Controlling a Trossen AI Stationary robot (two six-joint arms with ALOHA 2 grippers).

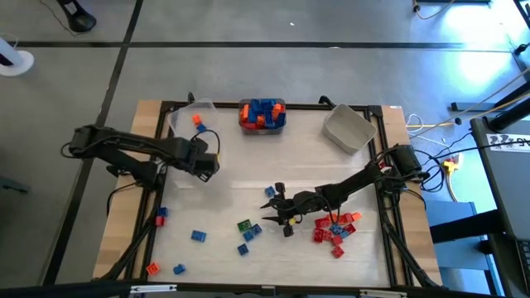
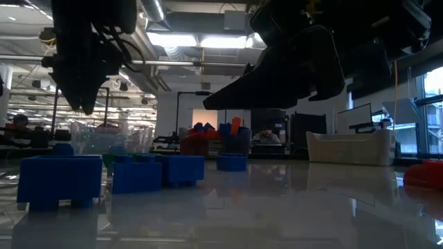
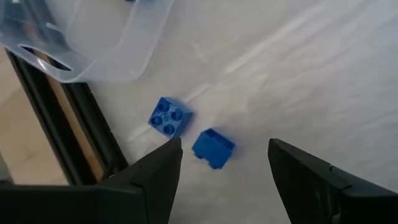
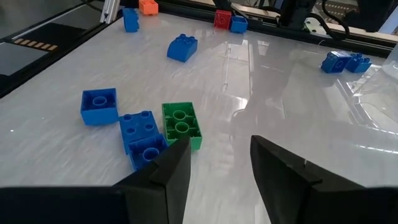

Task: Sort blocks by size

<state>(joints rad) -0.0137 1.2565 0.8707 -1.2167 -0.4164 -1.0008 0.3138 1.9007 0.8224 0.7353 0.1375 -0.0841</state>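
Your right gripper (image 1: 277,217) hovers mid-bench, fingers (image 4: 168,171) parted and empty, just right of a green block (image 4: 181,124) among blue blocks (image 4: 140,127). Your left gripper (image 1: 209,159) moves beside the clear bin (image 1: 189,116), fingers spread, holding nothing, over two blue bricks (image 3: 170,116).

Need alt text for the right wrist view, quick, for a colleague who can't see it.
The right gripper hangs open and empty over the white table, just beside a green block lying among three blue blocks. More blue, red and orange blocks lie scattered farther off.
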